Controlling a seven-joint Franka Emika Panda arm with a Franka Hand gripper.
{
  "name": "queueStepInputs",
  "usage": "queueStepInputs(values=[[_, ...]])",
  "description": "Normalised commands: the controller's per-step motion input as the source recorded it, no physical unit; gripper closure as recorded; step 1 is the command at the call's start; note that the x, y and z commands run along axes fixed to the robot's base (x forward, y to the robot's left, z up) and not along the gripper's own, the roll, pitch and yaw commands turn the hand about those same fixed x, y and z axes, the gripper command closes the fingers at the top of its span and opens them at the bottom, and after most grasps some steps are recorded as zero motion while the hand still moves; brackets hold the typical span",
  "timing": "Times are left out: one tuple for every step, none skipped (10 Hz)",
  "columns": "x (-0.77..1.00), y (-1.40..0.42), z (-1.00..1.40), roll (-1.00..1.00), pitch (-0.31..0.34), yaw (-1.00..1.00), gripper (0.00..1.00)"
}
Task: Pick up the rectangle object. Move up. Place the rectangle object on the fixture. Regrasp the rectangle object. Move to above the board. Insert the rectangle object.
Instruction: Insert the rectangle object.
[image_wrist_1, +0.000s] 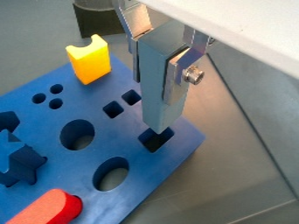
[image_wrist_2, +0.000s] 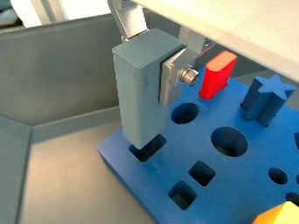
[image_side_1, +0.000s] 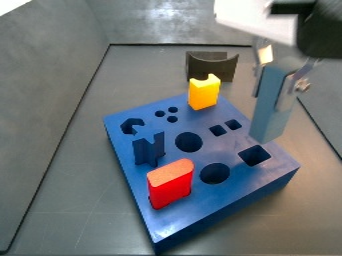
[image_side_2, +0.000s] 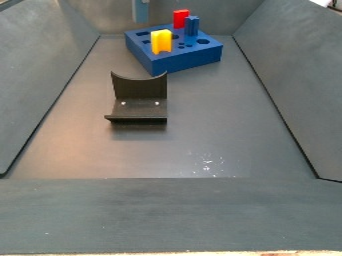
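Gripper (image_wrist_1: 163, 66) clamped on rectangle object (image_wrist_1: 156, 87), held upright, gripped at its upper part. Board (image_wrist_1: 163, 171) directly below me; bar's lower end hangs just above rectangular slot (image_wrist_1: 156, 138) near board corner. Judged step: insertion. Next move: straight descent, bar kept square to slot; I release only once seated.

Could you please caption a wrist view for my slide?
Hand holds bar upright, its end at a board slot.
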Motion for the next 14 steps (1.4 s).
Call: queueStepInputs(values=[[0.00, 0.00, -0.05, 0.13, 0.034, 0.00, 1.00], [0.00, 0.00, 0.00, 0.00, 0.000, 0.01, 1.00], [0.15, -0.52, -0.27, 0.15, 0.000, 0.00, 1.00], [0.16, -0.31, -0.11, 0.05, 0.000, 0.00, 1.00], [0.00, -0.04, 0.00, 0.08, 0.000, 0.02, 1.00], [0.00, -0.03, 0.00, 0.01, 0.000, 0.00, 1.00], [0.18, 0.08, -0.13, 0.00, 0.100, -0.15, 1.00], [0.02, 0.08, -0.09, 0.00, 0.091, -0.25, 1.00], [0.00, 0.00, -0.02, 0.00, 0.000, 0.00, 1.00], [-0.15, 0.02, -0.35, 0.15, 0.000, -0.07, 1.00], [-0.27, 0.11, -0.40, 0.11, 0.000, -0.15, 1.00], [0.00, -0.03, -0.05, 0.09, 0.000, 0.00, 1.00], [0.08, -0.46, -0.13, 0.43, 0.094, 0.00, 1.00], [0.37, -0.58, -0.11, 0.61, 0.283, -0.11, 1.00]])
